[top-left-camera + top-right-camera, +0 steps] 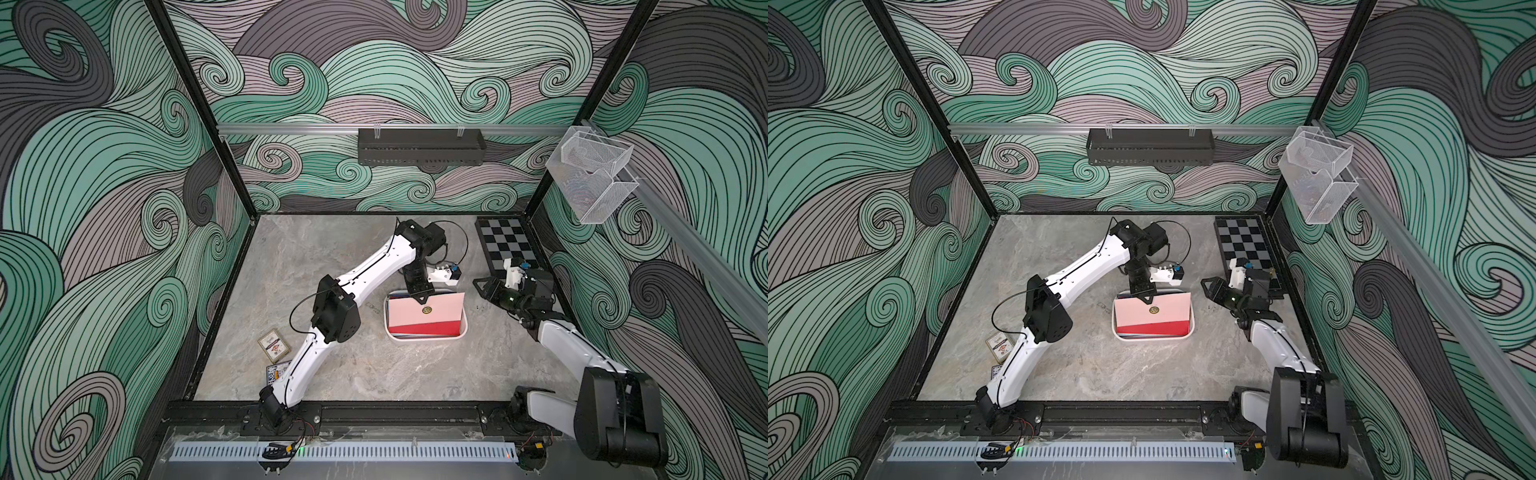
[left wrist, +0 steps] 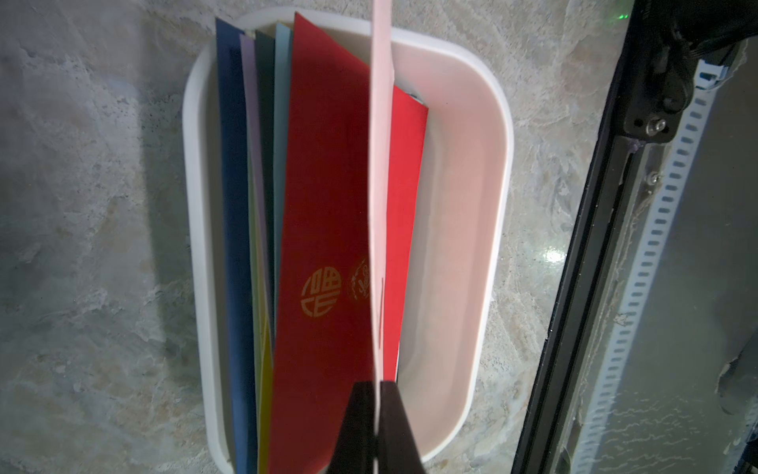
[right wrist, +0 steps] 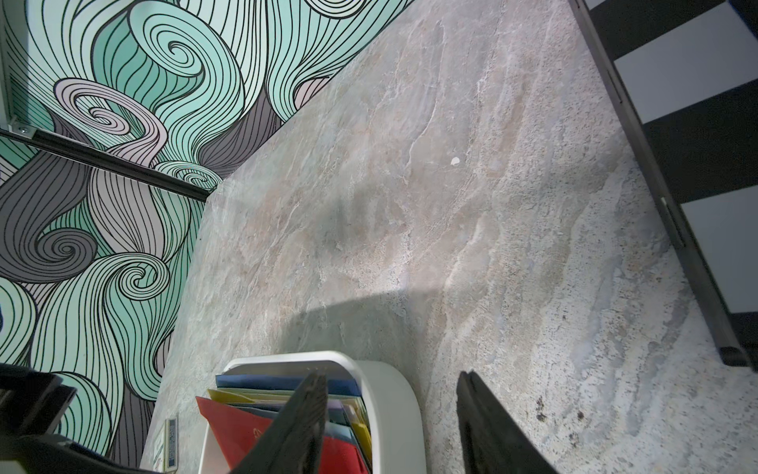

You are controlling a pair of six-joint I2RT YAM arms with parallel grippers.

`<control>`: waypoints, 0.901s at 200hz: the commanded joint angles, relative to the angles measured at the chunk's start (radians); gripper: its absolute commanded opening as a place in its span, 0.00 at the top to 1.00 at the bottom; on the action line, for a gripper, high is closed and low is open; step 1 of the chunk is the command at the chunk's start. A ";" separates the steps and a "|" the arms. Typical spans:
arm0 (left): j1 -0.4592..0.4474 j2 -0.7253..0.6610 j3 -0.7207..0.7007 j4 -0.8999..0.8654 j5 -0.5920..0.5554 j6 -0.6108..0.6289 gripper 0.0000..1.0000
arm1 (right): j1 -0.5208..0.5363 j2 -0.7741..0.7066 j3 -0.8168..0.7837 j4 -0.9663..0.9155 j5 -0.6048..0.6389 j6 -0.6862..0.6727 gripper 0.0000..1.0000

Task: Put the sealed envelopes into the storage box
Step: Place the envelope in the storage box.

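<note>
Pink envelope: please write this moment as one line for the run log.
left gripper: shut on pink envelope | envelope: on edge over storage box, beside red envelope | right gripper: open, empty, beside box | release: not yet

The grey marbled counter (image 1: 374,374) is bearing a white plastic tub (image 1: 424,338) centrally, a black-and-grey chequered board (image 1: 505,243) in its far-right corner, and two patterned card packs (image 1: 274,345) near its left edge.

left arm (image 1: 365,270) extended, jaws clamped; right arm (image 1: 565,340) bent, jaws apart.

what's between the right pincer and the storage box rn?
Only bare tabletop. Both top views show the right pincer apart from the storage box, with nothing lying between them.
</note>
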 commanded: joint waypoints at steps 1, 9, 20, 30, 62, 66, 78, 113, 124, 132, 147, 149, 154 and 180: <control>-0.006 0.020 -0.002 -0.025 -0.014 0.011 1.00 | -0.002 0.007 0.015 0.019 -0.023 -0.017 0.45; -0.007 0.027 -0.002 -0.026 -0.017 0.006 1.00 | -0.001 0.007 0.019 0.014 -0.025 -0.021 0.45; -0.011 0.032 -0.005 -0.032 -0.010 0.019 1.00 | 0.001 0.006 0.023 0.008 -0.025 -0.025 0.45; -0.015 0.033 -0.011 -0.030 -0.013 0.029 1.00 | 0.001 0.004 0.024 0.006 -0.026 -0.029 0.46; -0.033 0.039 -0.011 -0.021 -0.070 0.035 0.93 | 0.007 -0.002 0.013 0.030 -0.045 -0.047 0.46; -0.035 0.038 -0.011 -0.018 -0.078 0.034 0.89 | 0.009 -0.005 0.013 0.029 -0.039 -0.045 0.46; -0.041 0.032 -0.013 0.002 -0.122 0.007 0.76 | 0.012 -0.008 0.015 0.018 -0.028 -0.053 0.46; -0.041 -0.003 -0.012 0.037 -0.146 -0.042 0.64 | 0.018 -0.012 0.020 0.003 -0.020 -0.057 0.46; -0.039 -0.016 -0.011 0.038 -0.145 -0.057 0.64 | 0.021 -0.010 0.025 -0.003 -0.020 -0.055 0.46; -0.035 -0.029 -0.015 0.040 -0.145 -0.070 0.64 | 0.023 -0.009 0.032 -0.010 -0.023 -0.056 0.46; -0.015 -0.064 -0.025 0.061 -0.164 -0.124 0.62 | 0.037 -0.010 0.056 -0.033 -0.025 -0.063 0.46; -0.011 -0.068 -0.026 0.064 -0.163 -0.133 0.62 | 0.041 -0.010 0.060 -0.037 -0.024 -0.065 0.46; 0.000 -0.084 -0.032 0.073 -0.159 -0.152 0.61 | 0.051 -0.010 0.069 -0.050 -0.021 -0.068 0.46; 0.062 -0.246 -0.201 0.230 -0.135 -0.282 0.58 | 0.117 -0.003 0.130 -0.109 -0.015 -0.063 0.46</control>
